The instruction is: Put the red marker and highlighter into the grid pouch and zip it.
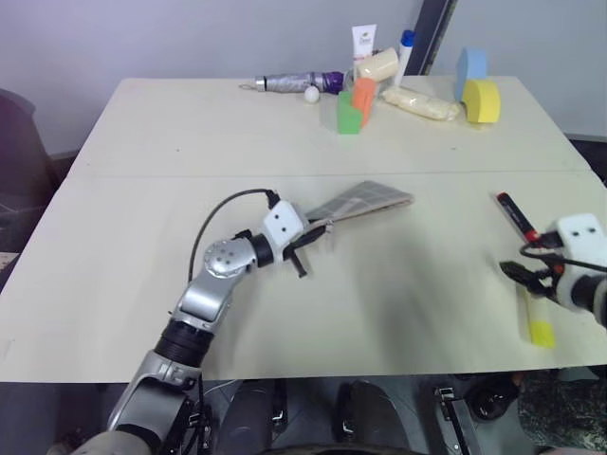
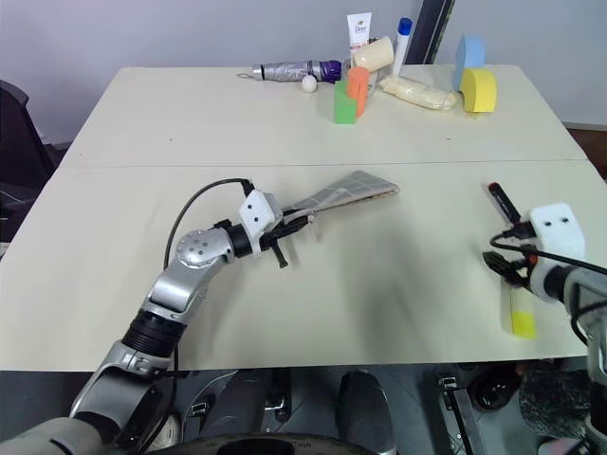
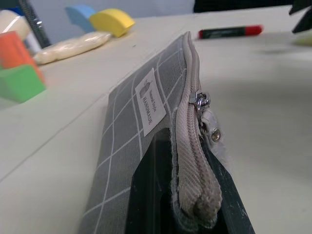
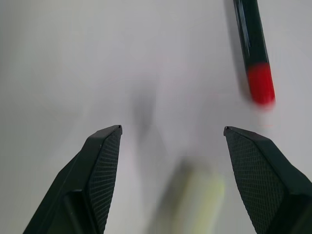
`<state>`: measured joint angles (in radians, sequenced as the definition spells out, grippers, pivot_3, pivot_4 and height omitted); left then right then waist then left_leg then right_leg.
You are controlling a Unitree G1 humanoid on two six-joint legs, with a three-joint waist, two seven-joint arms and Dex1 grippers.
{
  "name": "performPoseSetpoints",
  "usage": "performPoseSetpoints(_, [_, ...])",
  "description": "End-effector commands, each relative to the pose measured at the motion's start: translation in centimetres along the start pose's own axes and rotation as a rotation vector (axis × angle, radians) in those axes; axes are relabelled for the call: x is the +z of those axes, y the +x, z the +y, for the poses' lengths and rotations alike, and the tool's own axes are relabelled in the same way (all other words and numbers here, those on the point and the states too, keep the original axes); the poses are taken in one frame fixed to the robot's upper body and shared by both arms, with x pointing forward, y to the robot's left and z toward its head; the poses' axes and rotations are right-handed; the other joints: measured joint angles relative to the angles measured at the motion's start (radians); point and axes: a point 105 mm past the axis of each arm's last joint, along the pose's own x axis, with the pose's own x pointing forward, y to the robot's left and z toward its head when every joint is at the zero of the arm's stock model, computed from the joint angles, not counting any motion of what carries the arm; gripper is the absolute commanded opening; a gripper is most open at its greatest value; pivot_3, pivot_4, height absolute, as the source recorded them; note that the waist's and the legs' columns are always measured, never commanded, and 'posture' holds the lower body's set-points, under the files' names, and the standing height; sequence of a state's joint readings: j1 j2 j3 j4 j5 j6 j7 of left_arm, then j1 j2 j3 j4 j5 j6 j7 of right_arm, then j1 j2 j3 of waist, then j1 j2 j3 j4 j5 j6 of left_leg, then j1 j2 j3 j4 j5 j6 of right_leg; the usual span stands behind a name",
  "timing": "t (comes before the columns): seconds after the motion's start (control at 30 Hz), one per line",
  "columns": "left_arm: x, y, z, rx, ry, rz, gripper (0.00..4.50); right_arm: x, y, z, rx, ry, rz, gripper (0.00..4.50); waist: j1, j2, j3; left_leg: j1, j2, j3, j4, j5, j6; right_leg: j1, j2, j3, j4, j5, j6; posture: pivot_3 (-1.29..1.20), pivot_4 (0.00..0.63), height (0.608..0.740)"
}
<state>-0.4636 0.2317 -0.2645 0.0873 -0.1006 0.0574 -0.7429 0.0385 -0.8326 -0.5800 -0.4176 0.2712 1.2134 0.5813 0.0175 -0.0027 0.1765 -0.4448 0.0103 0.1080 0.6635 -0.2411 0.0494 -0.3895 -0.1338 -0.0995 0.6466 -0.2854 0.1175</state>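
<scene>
From the head camera you see the left gripper [image 1: 305, 248] near the middle of the table [image 1: 142, 190], its fingers clamped tight on one end of the grid pouch [image 1: 365, 201]. The pouch is lifted at the held end and slopes away toward the far right, its other end in the air above the table. At the right edge of the table you see the right gripper [image 1: 520, 273] with its fingers spread wide and nothing between them. The red marker [image 1: 515, 216] lies on the table just beyond that gripper, and the highlighter [image 1: 539, 322] lies on the near side of it, close to the table's front edge. Along the far edge sits a cluster of other things: a folded umbrella [image 1: 294, 82], a small white ball [image 1: 311, 94], a green block [image 1: 348, 115], an orange block [image 1: 363, 96], a white tube [image 1: 363, 43], a yellow foam block [image 1: 482, 100] and a blue foam block [image 1: 470, 66].

In the left wrist camera you look straight along the pouch, which stands on edge with its zipper [image 3: 191, 126] uppermost and the white label [image 3: 150, 101] on its side. The zipper pull [image 3: 201, 102] sits partway along. The marker lies on the table beyond.

In the right wrist camera you see the two black fingers [image 4: 100, 168] wide apart above the table, gripping nothing. The highlighter shows blurred between them, and the marker's red end lies further off, apart from both fingers
</scene>
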Motion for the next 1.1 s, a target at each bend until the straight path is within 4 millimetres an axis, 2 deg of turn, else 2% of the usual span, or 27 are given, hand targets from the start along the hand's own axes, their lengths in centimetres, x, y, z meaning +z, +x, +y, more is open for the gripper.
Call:
performPoseSetpoints(0.03, [1.2, 1.3, -2.0, -0.103, 0.003, -0.07, 0.0, -0.4, -2.7, -1.0, -0.064, 0.066, -0.023, 3.45, 0.001, 0.0, 0.0, 0.0, 0.0, 0.0, 0.0, 0.0, 0.0, 0.0, 0.0, 0.0, 0.0, 0.0, 0.0, 0.0, 0.15, 0.74])
performPoseSetpoints(0.23, [1.3, 2.5, -2.7, -0.158, 0.0, -0.089, 0.0, -3.9, -3.7, 0.8, -0.048, 0.192, 0.053, 3.45, -0.002, 0.001, 0.0, 0.0, 0.001, -0.001, 0.0, 0.0, 0.0, 0.0, 0.0, 0.0, 0.0, 0.0, 0.0, 0.0, 0.15, 0.74])
performPoseSetpoints(0.33, [1.4, 2.8, -2.5, -0.159, -0.002, -0.094, 0.0, -5.3, -3.3, 1.9, -0.029, 0.244, 0.08, 3.45, -0.003, 0.001, -0.001, 0.0, 0.001, -0.001, 0.0, 0.0, 0.0, 0.0, 0.0, 0.0, 0.0, 0.0, 0.0, 0.0, 0.15, 0.74])
performPoseSetpoints(0.43, [1.3, 2.9, -2.3, -0.159, 0.007, -0.096, 0.0, -6.4, -2.6, 2.2, -0.038, 0.283, 0.097, 3.45, -0.003, 0.001, -0.001, 0.0, 0.0, -0.001, 0.0, 0.0, 0.0, 0.0, 0.0, 0.0, 0.0, 0.0, 0.0, 0.0, 0.15, 0.74])
performPoseSetpoints(0.53, [1.3, 2.7, -1.6, -0.133, 0.02, -0.092, 0.0, -6.8, -1.8, 1.6, -0.063, 0.313, 0.091, 2.6, -0.004, 0.001, -0.001, 0.0, 0.0, -0.001, 0.0, 0.0, 0.0, 0.0, 0.001, 0.0, 0.0, 0.0, 0.0, 0.0, 0.15, 0.74])
performPoseSetpoints(0.6, [1.2, 2.4, -1.0, -0.105, 0.024, -0.088, 0.0, -6.6, -1.4, 1.5, -0.05, 0.306, 0.085, 1.6, -0.004, 0.001, -0.001, 0.0, 0.0, -0.001, 0.0, 0.0, 0.0, 0.0, 0.001, 0.0, 0.0, 0.0, 0.0, 0.0, 0.15, 0.74])
performPoseSetpoints(0.63, [1.1, 2.2, -0.7, -0.089, 0.025, -0.085, 0.0, -6.2, -1.0, 1.6, -0.039, 0.289, 0.079, 1.08, -0.004, 0.001, -0.001, 0.0, 0.0, -0.002, 0.0, 0.0, 0.0, 0.0, 0.001, 0.0, 0.0, 0.0, 0.0, 0.0, 0.15, 0.74])
performPoseSetpoints(0.67, [1.1, 2.0, -0.4, -0.073, 0.029, -0.08, 0.0, -5.8, -0.7, 1.7, -0.029, 0.271, 0.071, 0.87, -0.005, 0.001, -0.001, 0.001, 0.0, -0.002, 0.0, 0.0, 0.0, 0.0, 0.001, 0.0, 0.0, 0.0, 0.0, 0.0, 0.15, 0.74])
performPoseSetpoints(0.77, [0.7, 1.3, 0.9, -0.014, 0.045, -0.062, 0.0, -3.6, 0.1, 2.3, 0.01, 0.152, 0.015, 0.88, -0.01, 0.001, -0.001, 0.001, 0.001, -0.002, 0.0, 0.0, 0.0, 0.0, 0.001, 0.0, 0.0, 0.0, 0.0, 0.0, 0.15, 0.74])
performPoseSetpoints(0.83, [0.5, 0.4, 2.7, 0.061, 0.056, -0.041, 0.0, -0.5, 0.5, 4.5, 0.109, -0.085, -0.071, 0.88, -0.011, 0.002, -0.001, 0.001, 0.001, -0.001, 0.0, 0.0, 0.0, -0.001, 0.001, 0.0, 0.001, 0.0, 0.0, 0.0, 0.15, 0.74])
performPoseSetpoints(0.9, [0.3, -0.5, 3.8, 0.104, 0.07, -0.023, 0.0, 1.5, 0.5, 6.9, 0.214, -0.25, -0.144, 0.88, -0.011, 0.002, -0.001, 0.001, 0.001, -0.001, 0.0, 0.0, 0.0, -0.001, 0.002, 0.0, 0.001, 0.0, 0.0, 0.0, 0.15, 0.74])
performPoseSetpoints(1.1, [0.1, -2.2, 5.0, 0.141, 0.094, 0.0, 0.0, 6.3, 0.0, 11.1, 0.393, -0.452, -0.337, 0.88, -0.001, 0.0, 0.001, 0.0, 0.0, -0.001, 0.0, 0.0, 0.0, -0.001, 0.001, 0.0, 0.0, 0.0, 0.0, 0.0, 0.15, 0.74])
